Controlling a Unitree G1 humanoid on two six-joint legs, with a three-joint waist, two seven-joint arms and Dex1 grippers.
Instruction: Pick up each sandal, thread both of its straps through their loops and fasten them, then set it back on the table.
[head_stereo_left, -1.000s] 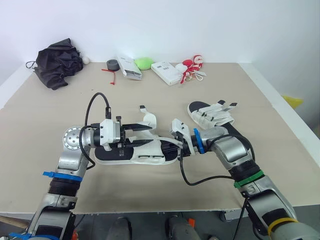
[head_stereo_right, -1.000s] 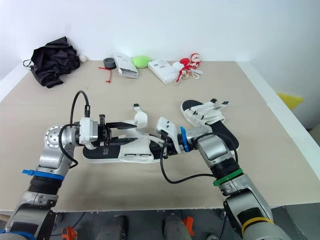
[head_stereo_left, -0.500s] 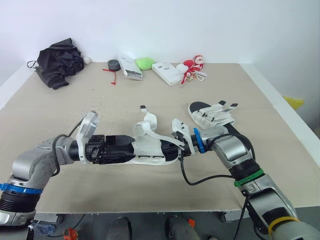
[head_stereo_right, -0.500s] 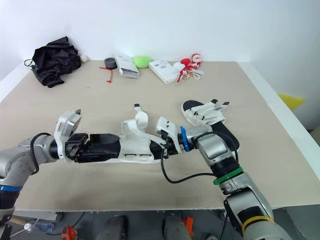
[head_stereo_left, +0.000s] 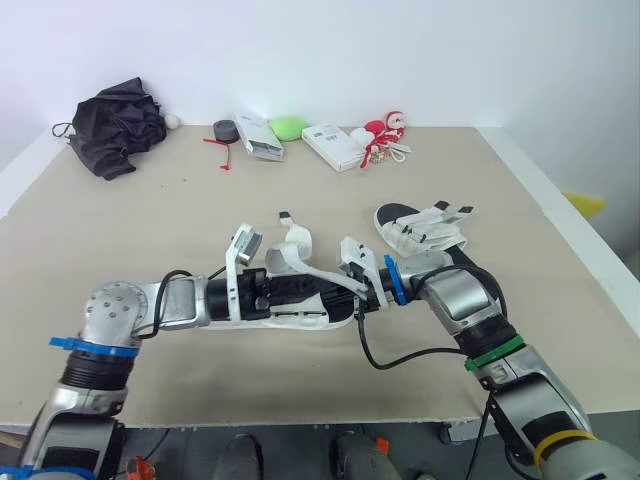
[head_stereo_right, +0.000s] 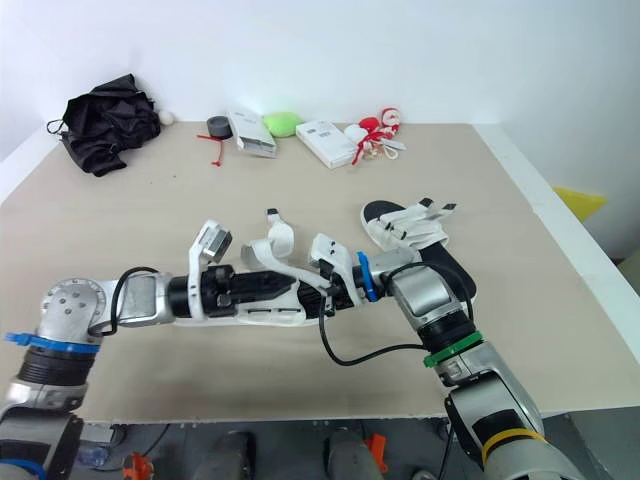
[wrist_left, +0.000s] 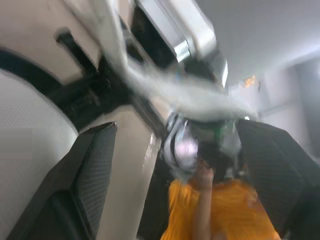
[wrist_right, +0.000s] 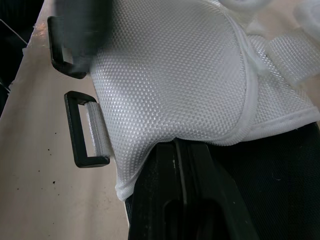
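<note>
The right gripper (head_stereo_left: 352, 296) is shut at the edge of the white upper of the near sandal (head_stereo_left: 300, 312), which lies on the surface (head_stereo_left: 300, 190) just left of the second sandal (head_stereo_left: 425, 232). The left gripper (head_stereo_left: 310, 290) is spread over its footbed. We recommend closing on a loose strap (head_stereo_left: 295, 245) by its tip (not mid-webbing), then steering it into a black loop (wrist_right: 82, 130). We find no legible writing.

table (head_stereo_left: 300, 375) front open | second sandal (head_stereo_left: 425, 232) blocks right | boxes (head_stereo_left: 335, 145) far back

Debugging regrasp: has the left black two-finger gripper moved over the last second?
Yes. Left gripper shifted rightward along the white-strapped black-soled sandal, closer to the unmoved right gripper.
</note>
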